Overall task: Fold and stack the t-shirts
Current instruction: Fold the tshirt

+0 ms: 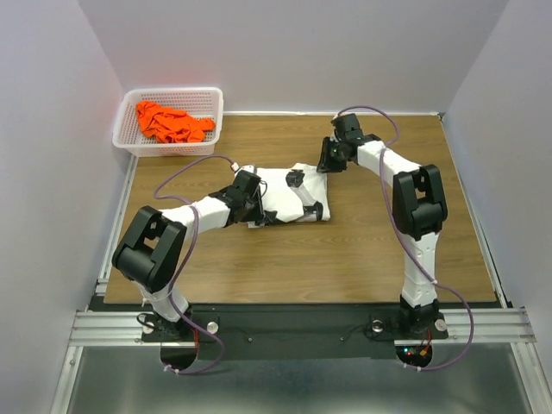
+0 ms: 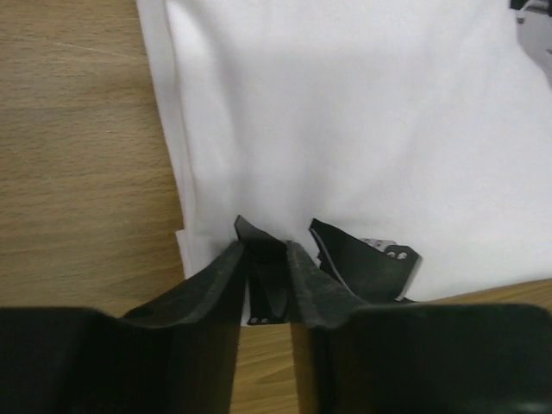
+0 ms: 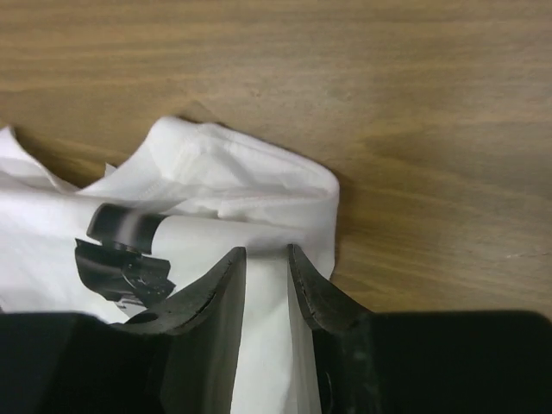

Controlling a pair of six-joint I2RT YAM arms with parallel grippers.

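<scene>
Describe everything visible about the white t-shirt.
The white t-shirt is soft, cotton-looking fabric with black printed marks, partly folded into a rough rectangle, lying flat on the wooden table. Its far right corner is bunched. The left gripper is opening over its near left edge; the right gripper is part open over the far right corner.

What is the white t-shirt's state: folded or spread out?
Folded, at least partly: the white t-shirt lies as a compact rectangle with doubled layers at its edges.

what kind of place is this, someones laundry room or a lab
Probably a robotics lab test cell, not a home. White walls box in a wooden table, the arms bolt to an aluminium rail at its near edge, with a white t-shirt and a basket of orange clothes as props.
</scene>
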